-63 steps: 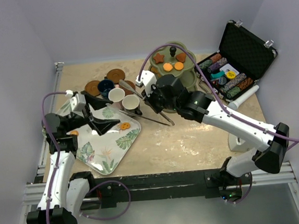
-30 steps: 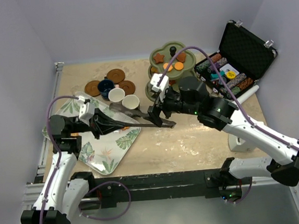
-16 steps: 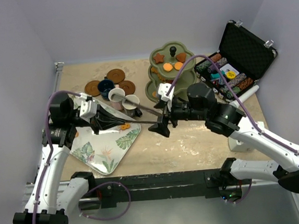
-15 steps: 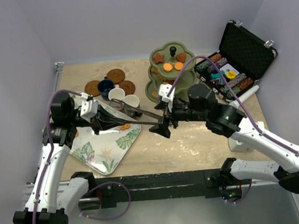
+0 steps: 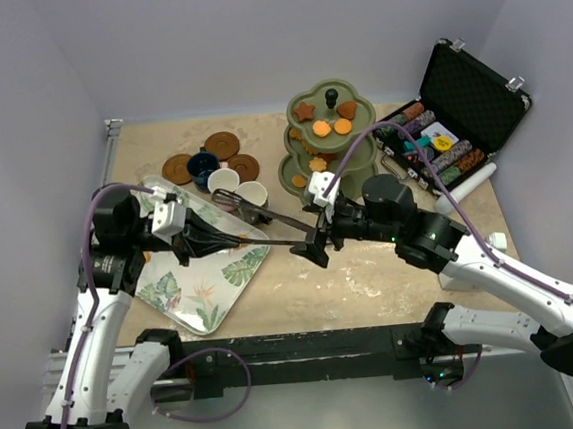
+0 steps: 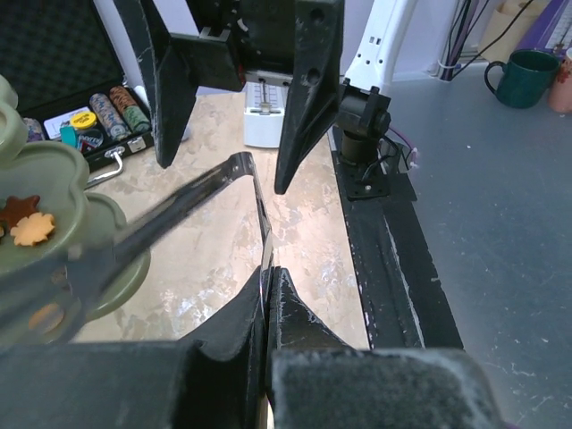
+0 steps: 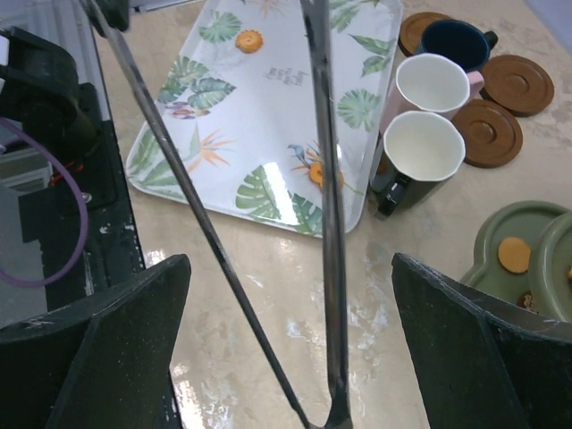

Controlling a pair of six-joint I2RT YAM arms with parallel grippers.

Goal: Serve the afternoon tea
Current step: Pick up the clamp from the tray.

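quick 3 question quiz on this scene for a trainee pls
1. True or false: the right gripper is shut on the tongs.
2. Fill in: the left gripper is shut on the ____.
3. How many cups stand beside the tray?

Key: 1 false, it is open, with the tongs' end between its fingers; 2 tongs; 3 three.
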